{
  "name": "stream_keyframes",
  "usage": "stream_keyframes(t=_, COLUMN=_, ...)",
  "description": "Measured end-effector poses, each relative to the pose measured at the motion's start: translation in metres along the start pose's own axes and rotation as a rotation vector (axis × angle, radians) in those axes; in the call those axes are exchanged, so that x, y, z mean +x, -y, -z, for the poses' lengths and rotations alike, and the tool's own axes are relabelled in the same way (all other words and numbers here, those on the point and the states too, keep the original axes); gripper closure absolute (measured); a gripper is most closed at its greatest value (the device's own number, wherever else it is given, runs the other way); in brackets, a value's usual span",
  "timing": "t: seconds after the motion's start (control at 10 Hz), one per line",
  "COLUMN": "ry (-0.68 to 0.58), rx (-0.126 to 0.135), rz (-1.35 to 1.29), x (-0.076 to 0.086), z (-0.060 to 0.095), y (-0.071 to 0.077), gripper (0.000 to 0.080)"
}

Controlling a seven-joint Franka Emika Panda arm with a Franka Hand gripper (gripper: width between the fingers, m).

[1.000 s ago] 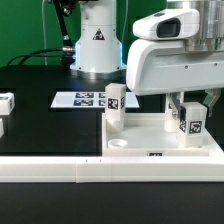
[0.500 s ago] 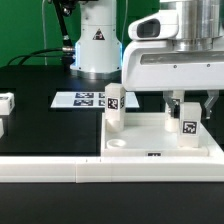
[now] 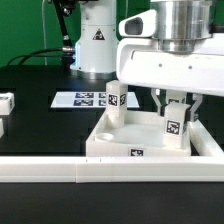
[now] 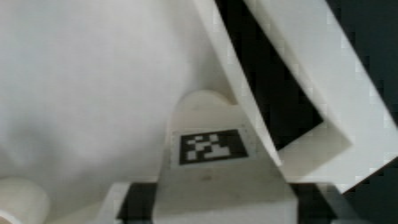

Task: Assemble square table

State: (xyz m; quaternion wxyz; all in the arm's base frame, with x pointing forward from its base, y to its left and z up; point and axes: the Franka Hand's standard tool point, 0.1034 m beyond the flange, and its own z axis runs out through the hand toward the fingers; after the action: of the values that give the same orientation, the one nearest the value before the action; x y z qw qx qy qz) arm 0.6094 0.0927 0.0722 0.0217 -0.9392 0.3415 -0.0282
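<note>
Now gripper [image 3: 175, 112] pinching upright leg [image 3: 174, 127], long axis vertical, on skewed square table [image 3: 150, 135]

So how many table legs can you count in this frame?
4. One leg stands upright on the square table; a second leg is in the gripper over it; two more lie at the exterior view's left edge, partly cut off.

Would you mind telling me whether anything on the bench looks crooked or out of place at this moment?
Yes: the square tabletop sits turned askew, its front edge at an angle to the long white rail instead of running along it. The pincer grips a tagged leg standing in one corner, and another leg stands upright in the far corner.
</note>
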Motion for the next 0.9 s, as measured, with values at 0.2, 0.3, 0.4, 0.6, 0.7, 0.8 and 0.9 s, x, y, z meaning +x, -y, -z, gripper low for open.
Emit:
stream_keyframes(t=0.2, ry=-0.005, rx=-0.006, rz=-0.027, x=0.003, z=0.0, y=-0.004, gripper=0.0442)
stream_keyframes(t=0.3, ry=-0.004, rx=-0.004, rz=-0.003, x=0.003, z=0.002, y=-0.002, gripper=0.0304)
stream_keyframes(t=0.4, ry=-0.005, rx=0.002, rz=0.03, x=0.002, z=0.007, y=0.0, gripper=0.0304)
stream_keyframes(t=0.6, ry=0.003, rx=0.009, rz=0.088, x=-0.002, z=0.021, y=0.004, gripper=0.016)
stream_keyframes(t=0.7, ry=0.005, rx=0.017, rz=0.128, x=-0.001, z=0.03, y=0.003, gripper=0.016)
stream_keyframes(t=0.8, ry=0.008, rx=0.021, rz=0.165, x=0.002, z=0.041, y=-0.002, gripper=0.0152)
stream_keyframes(t=0.9, ry=0.009, rx=0.025, rz=0.213, x=0.006, z=0.053, y=-0.01, gripper=0.0152)
